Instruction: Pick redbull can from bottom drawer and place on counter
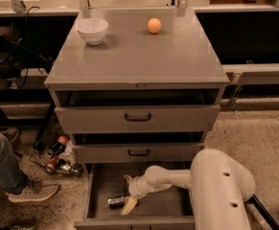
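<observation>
The redbull can (114,201) lies on its side on the floor of the open bottom drawer (165,210), towards the front left. My gripper (128,193) is down inside the drawer, just right of the can. It is open, with one finger behind the can's right end and the cream fingertip (129,206) in front of it. I cannot tell whether the fingers touch the can. My white arm (177,177) reaches in from the right. The grey counter (139,56) tops the cabinet above.
A white bowl (92,30) and an orange (154,25) sit at the back of the counter. The two upper drawers (138,119) stand slightly open above my arm. A person's leg and shoe (7,174) and a wire basket of cans (57,158) are on the floor at left.
</observation>
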Robot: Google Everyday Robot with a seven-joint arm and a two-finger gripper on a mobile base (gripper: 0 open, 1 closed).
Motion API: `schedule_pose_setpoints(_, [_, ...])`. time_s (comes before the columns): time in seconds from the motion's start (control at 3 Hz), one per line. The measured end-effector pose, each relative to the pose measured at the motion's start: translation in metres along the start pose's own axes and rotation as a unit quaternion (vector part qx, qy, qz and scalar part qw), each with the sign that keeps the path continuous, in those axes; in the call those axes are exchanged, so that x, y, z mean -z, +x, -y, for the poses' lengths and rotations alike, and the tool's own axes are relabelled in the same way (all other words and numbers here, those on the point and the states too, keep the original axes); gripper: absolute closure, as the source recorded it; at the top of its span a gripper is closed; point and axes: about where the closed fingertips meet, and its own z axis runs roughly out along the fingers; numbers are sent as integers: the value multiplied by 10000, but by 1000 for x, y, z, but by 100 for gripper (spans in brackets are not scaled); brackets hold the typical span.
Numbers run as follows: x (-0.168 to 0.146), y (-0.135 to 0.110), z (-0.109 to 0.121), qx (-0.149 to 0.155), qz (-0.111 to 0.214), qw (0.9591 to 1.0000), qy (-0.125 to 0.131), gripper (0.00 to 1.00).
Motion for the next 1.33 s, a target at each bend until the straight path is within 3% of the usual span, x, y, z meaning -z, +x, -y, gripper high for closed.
schedule_pose_setpoints(0.67, [-30,7,17,316,-199,9992,142,0])
schedule_pose_setpoints(1.0, [-50,14,16,475,-459,9977,120,2])
schedule_pose_setpoints(1.33, [-59,17,13,570,-598,9965,94,25])
